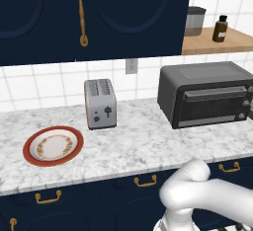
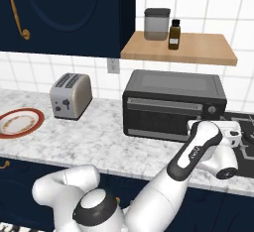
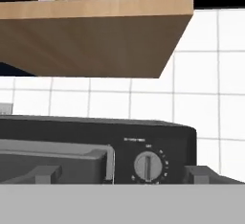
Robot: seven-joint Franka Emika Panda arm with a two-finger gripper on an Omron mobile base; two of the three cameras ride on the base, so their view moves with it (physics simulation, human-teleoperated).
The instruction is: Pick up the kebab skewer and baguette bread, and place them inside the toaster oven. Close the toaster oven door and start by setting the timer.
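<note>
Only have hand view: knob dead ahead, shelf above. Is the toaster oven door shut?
Observer: Yes. Left base view shows the toaster oven door shut flat, bar handle across its top.
Operator: What's left of it?
Observer: A silver toaster standing apart from it, then a red-rimmed plate nearer the counter's front edge.
Operator: Where's the gripper relative to the oven?
Observer: Right base view: the gripper is in front of the toaster oven's right end, at the knobs.

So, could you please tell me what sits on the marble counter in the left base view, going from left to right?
Round white plate with a red rim → small silver slot toaster → large dark grey-black toaster oven, its glass door shut.
</note>
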